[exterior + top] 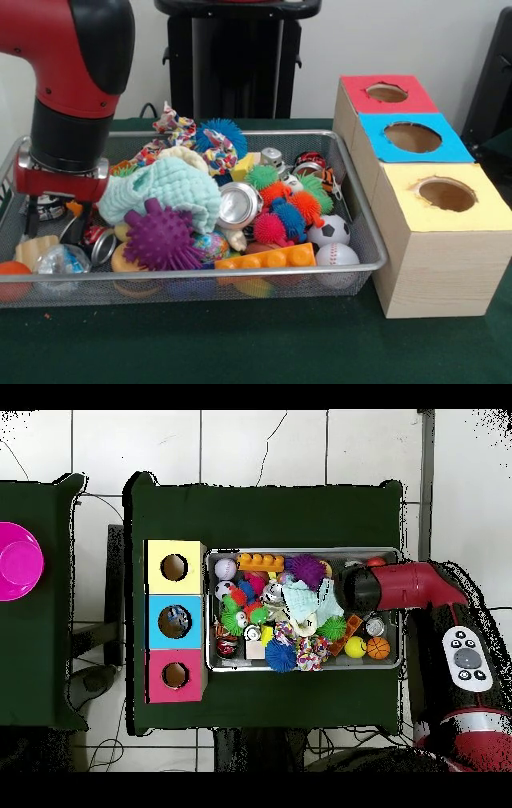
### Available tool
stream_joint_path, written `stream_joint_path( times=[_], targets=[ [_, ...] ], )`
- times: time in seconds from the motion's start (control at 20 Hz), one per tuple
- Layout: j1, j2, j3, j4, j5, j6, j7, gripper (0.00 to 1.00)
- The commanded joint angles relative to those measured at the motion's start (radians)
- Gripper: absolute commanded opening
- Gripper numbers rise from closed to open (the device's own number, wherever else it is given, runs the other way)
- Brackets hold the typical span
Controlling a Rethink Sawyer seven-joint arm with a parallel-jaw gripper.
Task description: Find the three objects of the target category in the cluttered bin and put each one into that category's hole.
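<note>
The wire mesh bin [240,274] is piled with toys; it also shows in the overhead view [300,551]. My gripper [54,224] is down inside the bin's left end, open, its black fingers [30,218] standing apart among the clutter. A small clear bottle with some blue on it [62,260] lies just in front of it by the near rim. No other bottle shows. The hole in the blue-topped box [412,137] is to the right of the bin; it also shows in the overhead view [174,621]. In the overhead view the arm [400,587] covers the gripper.
Red-topped box [386,93] and yellow-topped box [446,194] flank the blue one. In the bin: purple spiky ball [162,236], mint cloth [172,188], silver can [238,204], orange brick [276,258], soccer ball [330,230]. A pink bowl [18,561] sits on another table.
</note>
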Motion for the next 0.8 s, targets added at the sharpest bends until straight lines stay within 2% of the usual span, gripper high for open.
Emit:
stream_joint_path(
  times=[0.05, 0.1, 0.35, 0.65, 0.8],
  targets=[
    [-0.043, 0.068, 0.024, -0.006, -0.038, -0.035, -0.137, 1.00],
    [-0.060, 0.084, 0.038, 0.002, -0.033, -0.075, -0.119, 1.00],
    [-0.074, 0.138, 0.044, -0.016, -0.023, -0.060, -0.127, 1.00],
    [-0.089, 0.163, 0.049, -0.022, 0.003, -0.014, -0.132, 1.00],
    [-0.112, 0.156, 0.062, 0.007, 0.017, -0.023, -0.138, 1.00]
  ],
)
